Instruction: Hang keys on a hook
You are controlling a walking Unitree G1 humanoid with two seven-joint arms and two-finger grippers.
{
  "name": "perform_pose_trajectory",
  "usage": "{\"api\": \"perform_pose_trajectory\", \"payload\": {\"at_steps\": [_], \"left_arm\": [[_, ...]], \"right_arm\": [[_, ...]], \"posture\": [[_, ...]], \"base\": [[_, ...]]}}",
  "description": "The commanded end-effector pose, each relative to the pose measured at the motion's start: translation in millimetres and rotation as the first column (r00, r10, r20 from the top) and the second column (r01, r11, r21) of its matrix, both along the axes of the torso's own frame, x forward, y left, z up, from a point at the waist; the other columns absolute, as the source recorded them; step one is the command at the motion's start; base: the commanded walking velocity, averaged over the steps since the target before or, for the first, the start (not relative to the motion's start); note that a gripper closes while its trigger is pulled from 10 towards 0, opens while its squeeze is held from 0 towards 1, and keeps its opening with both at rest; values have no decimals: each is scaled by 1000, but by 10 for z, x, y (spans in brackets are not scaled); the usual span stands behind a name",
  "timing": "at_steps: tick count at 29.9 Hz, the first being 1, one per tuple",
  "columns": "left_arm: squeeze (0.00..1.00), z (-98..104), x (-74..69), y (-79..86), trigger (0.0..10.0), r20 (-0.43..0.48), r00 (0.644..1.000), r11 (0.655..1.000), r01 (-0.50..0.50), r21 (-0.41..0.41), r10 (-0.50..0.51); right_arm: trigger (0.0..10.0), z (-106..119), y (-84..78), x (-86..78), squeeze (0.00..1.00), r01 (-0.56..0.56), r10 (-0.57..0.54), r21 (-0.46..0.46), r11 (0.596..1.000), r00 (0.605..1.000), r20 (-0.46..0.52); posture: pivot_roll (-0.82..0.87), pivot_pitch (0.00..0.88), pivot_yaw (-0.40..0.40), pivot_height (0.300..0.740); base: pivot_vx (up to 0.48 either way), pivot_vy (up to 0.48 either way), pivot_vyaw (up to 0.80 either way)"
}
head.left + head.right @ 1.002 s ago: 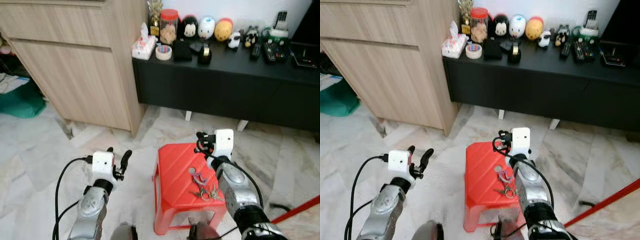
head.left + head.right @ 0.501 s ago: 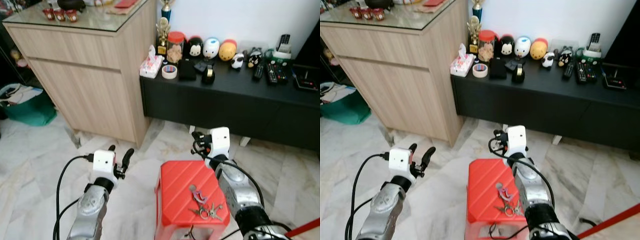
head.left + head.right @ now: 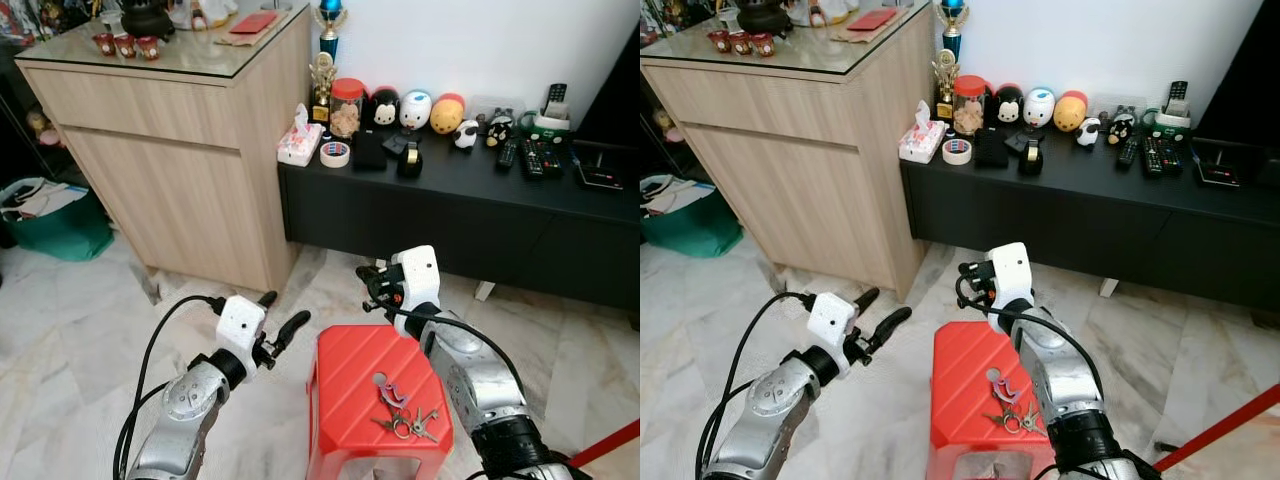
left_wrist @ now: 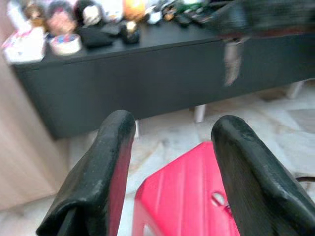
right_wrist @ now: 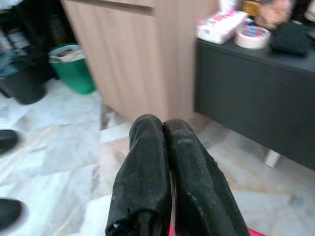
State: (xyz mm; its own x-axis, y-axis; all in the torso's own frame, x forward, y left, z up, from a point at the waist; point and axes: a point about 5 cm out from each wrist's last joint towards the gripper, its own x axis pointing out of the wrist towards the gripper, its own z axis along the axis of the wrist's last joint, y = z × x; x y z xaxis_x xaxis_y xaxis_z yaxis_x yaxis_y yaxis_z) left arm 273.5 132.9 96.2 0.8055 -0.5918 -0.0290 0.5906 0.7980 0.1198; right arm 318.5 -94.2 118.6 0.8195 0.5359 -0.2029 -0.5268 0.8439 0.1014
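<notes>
- Since a second ago, the camera is tilting up: you are seeing more of the cabinet (image 3: 190,150) top and the black console (image 3: 470,200), and the left arm is swinging in toward the stool (image 3: 370,400).
- The keys (image 3: 402,410) are lying on the near right part of the red stool top, untouched, with the right forearm just beside them.
- Your left gripper (image 3: 283,325) is hovering with its fingers spread apart and empty, just left of the stool's far left corner.
- Your right gripper (image 3: 370,285) is holding its fingers pressed together on nothing, above the stool's far edge and pointing left.
- You are still approaching, by my reading; no hook is showing in these views, so you need to find it before you carry anything.
- For the pickup, you are better off lowering the spread left gripper over the key ring from above, centring on the ring rather than the loose blades, and closing slowly so the bunch is not sliding off the ribbed top.
</notes>
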Motion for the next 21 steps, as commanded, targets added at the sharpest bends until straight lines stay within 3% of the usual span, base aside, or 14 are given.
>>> {"api": "perform_pose_trajectory", "payload": {"at_steps": [1, 4, 9, 21], "left_arm": [[0, 11, -25, -32, 10000, -10, 999, 998, 47, 43, -47], [0, 6, -35, -43, 10000, -18, 997, 995, 71, 70, -70], [0, 24, -96, -111, 10000, -55, 988, 987, 149, 62, -146], [0, 64, -113, -181, 10000, -72, 981, 981, 185, 64, -181]], "right_arm": [[10000, 38, 61, -43, 0, -19, 19, 2, 1000, 999, -31], [10000, 63, 91, -58, 0, -16, 17, 10, 1000, 998, -58], [10000, 144, 197, -179, 0, -102, 102, 1, 995, 991, -88], [10000, 221, 169, -215, 0, -98, 98, 2, 995, 991, -95]], "posture": [[78, 56, -22, 740], [77, 61, -23, 740], [76, 66, -23, 740], [73, 71, -27, 740]], "base": [[0, 0, 0], [0, 0, 0], [0, 0, 0], [0, 0, 0]]}}
